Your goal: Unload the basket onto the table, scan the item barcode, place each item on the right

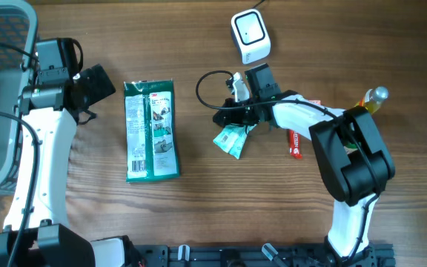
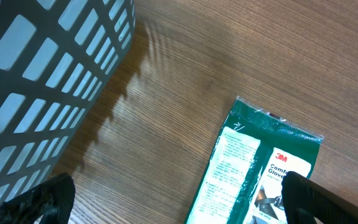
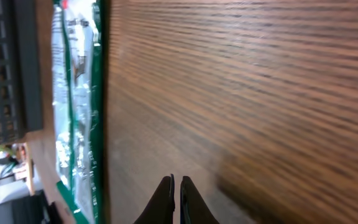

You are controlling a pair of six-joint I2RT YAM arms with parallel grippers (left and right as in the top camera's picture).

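Observation:
A green 3M glove package (image 1: 151, 130) lies flat on the wooden table, left of centre. A white barcode scanner (image 1: 250, 35) stands at the back. My left gripper (image 1: 95, 83) hovers open beside the package's upper left corner. In the left wrist view the left gripper (image 2: 179, 205) has its fingers wide apart, the right one over the package (image 2: 253, 174). My right gripper (image 1: 217, 117) is shut at mid-table, pointing left toward the package (image 3: 73, 93). In the right wrist view nothing shows between the shut tips of the right gripper (image 3: 177, 186). A small teal packet (image 1: 232, 139) lies just beneath the right arm.
A grey mesh basket (image 1: 28, 15) fills the far left corner, and its wall (image 2: 42, 62) is close to my left gripper. A red tube (image 1: 295, 142) and a bottle with a round cap (image 1: 374, 98) lie to the right, behind the right arm.

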